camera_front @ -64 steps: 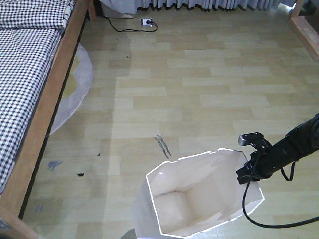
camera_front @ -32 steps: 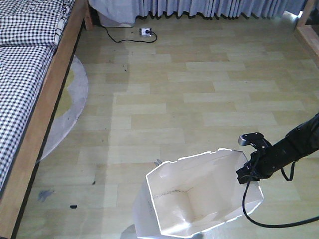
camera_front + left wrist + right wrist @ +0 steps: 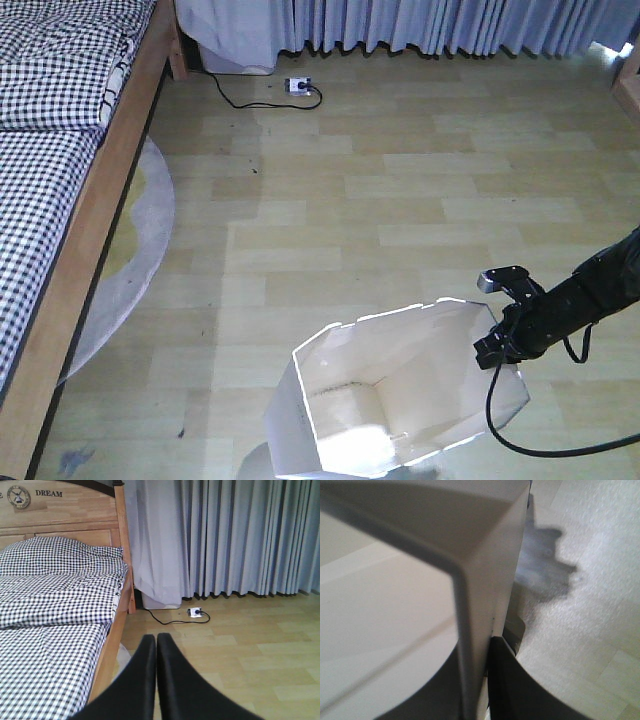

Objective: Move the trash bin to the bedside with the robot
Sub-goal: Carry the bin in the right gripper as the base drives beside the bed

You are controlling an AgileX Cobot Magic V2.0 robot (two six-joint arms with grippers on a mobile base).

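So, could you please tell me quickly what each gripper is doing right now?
Left gripper: closed, empty.
Right gripper: closed on the trash bin rim.

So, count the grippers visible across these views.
2. The left gripper is shut, facing the bed; the right gripper is clamped on the trash bin's rim. None seem hidden.

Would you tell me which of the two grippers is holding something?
The right gripper: it pinches the trash bin wall, while the left gripper is shut on nothing.
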